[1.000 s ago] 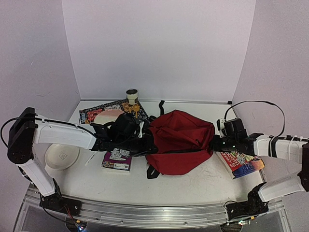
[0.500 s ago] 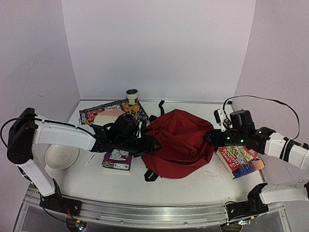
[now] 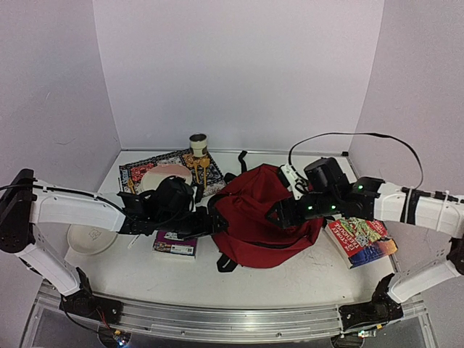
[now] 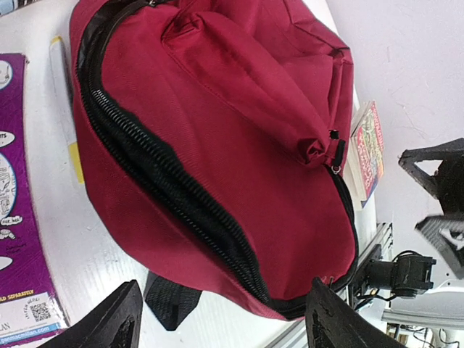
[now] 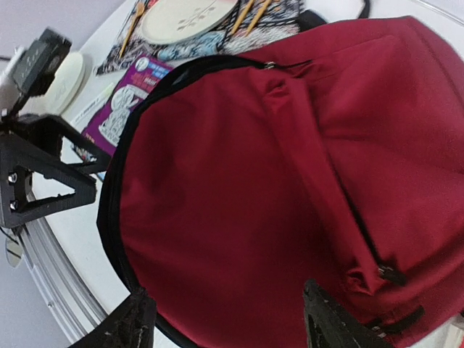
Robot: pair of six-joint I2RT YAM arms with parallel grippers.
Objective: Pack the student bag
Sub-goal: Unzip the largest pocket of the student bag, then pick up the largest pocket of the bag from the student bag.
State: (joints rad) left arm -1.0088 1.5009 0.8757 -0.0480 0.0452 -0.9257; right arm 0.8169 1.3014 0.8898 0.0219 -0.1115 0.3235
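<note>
Student bag looks soft, prob. light, so w/ left pincer at its 9 o'clock & right pincer above it both wide, empty, pinch the zip rim.

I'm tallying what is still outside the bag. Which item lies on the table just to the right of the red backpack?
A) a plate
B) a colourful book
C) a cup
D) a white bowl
B: a colourful book lies flat beside the right edge of the student bag, while the white bowl sits far off on the left side.
</note>
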